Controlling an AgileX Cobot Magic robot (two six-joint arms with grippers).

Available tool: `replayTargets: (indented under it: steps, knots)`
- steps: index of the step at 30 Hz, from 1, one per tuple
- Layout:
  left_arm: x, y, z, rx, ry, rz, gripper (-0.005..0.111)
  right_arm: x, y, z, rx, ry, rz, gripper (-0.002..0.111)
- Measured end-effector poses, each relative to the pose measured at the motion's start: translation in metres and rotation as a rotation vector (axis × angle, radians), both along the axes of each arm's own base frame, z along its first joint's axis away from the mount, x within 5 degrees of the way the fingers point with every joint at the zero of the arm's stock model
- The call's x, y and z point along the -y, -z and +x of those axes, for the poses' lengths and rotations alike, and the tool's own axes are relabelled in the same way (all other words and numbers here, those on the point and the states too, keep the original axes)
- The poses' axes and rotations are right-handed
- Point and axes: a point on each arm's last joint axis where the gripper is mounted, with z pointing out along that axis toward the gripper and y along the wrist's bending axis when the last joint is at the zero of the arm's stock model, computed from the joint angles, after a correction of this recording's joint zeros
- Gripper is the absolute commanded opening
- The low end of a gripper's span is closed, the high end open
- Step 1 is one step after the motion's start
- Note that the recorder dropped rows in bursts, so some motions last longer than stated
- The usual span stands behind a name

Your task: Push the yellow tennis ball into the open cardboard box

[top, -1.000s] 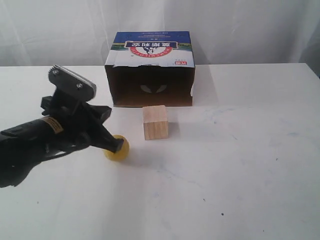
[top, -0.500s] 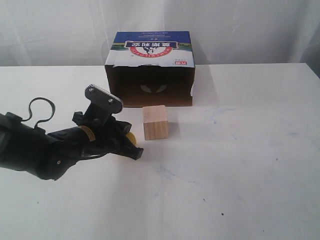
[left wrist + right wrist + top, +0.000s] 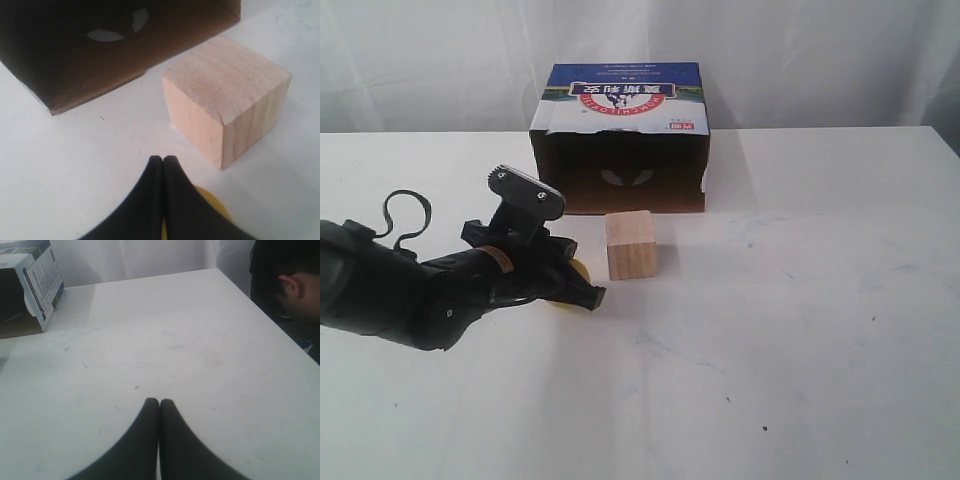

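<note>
Finds the left claw [image 3: 591, 296] pressed together, tips meeting with no gap in the left wrist view [image 3: 163, 160], holding nothing. Places it low over the table [image 3: 800, 310], on the left side of the exterior view, pointed toward the wooden cube [image 3: 629, 245].

Locates the yellow tennis ball [image 3: 577, 271] on the table, outside the open cardboard box [image 3: 625, 92], mostly hidden under the left claw's fingers. Shows only a yellow sliver of it in the exterior view and a curved yellow edge [image 3: 214, 204] beneath the fingers in the left wrist view. Cannot confirm contact between claw and ball from either view. Sets the ball near the cube's lower left corner, with a narrow strip of table between them.

Notes the cube [image 3: 227, 102] upright just in front of the box's dark opening [image 3: 75, 55], apart from it, right of the ball. Records the box resting toward the back of the table, blue printed top up, opening facing the camera.

Finds the right claw [image 3: 159, 403] likewise pressed together and empty, above bare table, well apart from the box corner [image 3: 37, 275]. Notes a person's head [image 3: 287, 282] beyond the table edge.
</note>
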Motion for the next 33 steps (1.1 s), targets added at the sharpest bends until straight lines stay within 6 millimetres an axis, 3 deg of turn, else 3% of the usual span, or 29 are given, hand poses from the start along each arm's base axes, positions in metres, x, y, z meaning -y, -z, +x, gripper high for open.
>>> replayTargets:
  steps: [12,24,33]
  knots:
    - [-0.002,0.006,0.007,0.056,-0.039,0.023,0.000,0.000,0.000,0.000,0.000,0.000,0.000,0.000]
    - [-0.048,0.019,0.024,0.010,-0.154,0.013,0.000,0.000,0.000,0.000,0.000,0.000,0.000,0.000]
    - [-0.052,0.020,0.028,0.009,-0.141,-0.012,0.000,0.000,0.000,0.000,0.000,0.000,0.000,0.000]
